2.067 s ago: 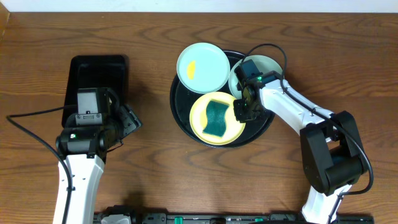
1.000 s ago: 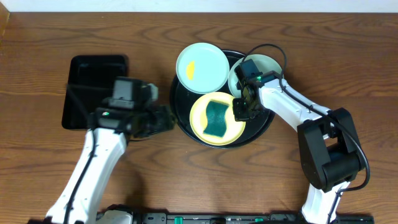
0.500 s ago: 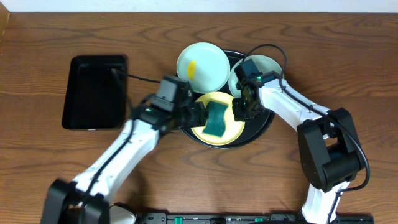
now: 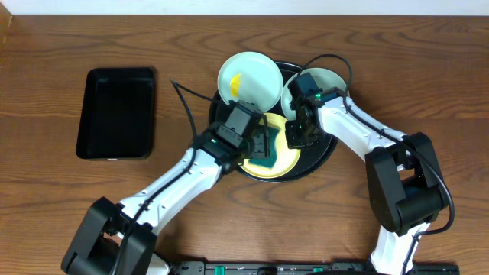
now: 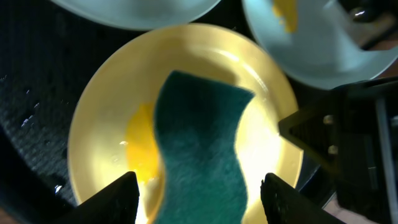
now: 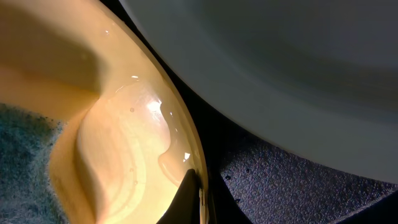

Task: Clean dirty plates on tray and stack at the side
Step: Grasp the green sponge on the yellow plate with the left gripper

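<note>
On the round black tray (image 4: 218, 128) lies a pale yellow plate (image 4: 285, 158) with a green sponge (image 4: 269, 151) on it. My left gripper (image 4: 256, 143) hovers open just above the sponge (image 5: 202, 149), its fingers (image 5: 115, 199) either side, not touching. An orange smear (image 5: 144, 140) shows beside the sponge. My right gripper (image 4: 296, 136) is shut on the yellow plate's right rim (image 6: 180, 149). One light blue plate (image 4: 248, 80) with a yellow smear overhangs the tray's back left. A second blue plate (image 4: 315, 82) lies at the back right, partly under the right arm.
A rectangular black tray (image 4: 116, 113) lies on the wooden table at the left. The right arm's cable loops above the blue plates. Both arms crowd over the round tray, and the right gripper's body (image 5: 348, 137) sits close beside the left one.
My left arm has swung from beside the rectangular tray rightward to over the yellow plate and sponge, still open. The right gripper has stayed on the plate's rim.
</note>
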You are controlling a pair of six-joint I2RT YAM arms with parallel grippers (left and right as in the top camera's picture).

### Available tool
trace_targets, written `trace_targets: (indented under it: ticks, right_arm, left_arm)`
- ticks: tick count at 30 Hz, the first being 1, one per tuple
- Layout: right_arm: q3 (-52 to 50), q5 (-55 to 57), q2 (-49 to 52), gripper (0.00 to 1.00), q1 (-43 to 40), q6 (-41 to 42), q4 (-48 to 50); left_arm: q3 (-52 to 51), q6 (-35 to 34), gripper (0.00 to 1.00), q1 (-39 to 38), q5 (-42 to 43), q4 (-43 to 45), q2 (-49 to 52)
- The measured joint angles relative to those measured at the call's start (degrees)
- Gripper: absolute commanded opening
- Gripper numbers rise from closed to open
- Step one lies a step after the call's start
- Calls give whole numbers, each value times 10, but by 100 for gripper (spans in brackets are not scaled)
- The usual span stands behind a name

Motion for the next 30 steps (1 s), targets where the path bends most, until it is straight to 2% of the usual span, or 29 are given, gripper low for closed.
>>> trace_targets:
  ticks: [14,30]
  right_arm:
    - [0,-1,0,1,0,0,0]
    - [0,-1,0,1,0,0,0]
  left_arm:
    - [0,-20,64,-12,-26,31,77]
    - [0,-21,63,-34,-36,41,79]
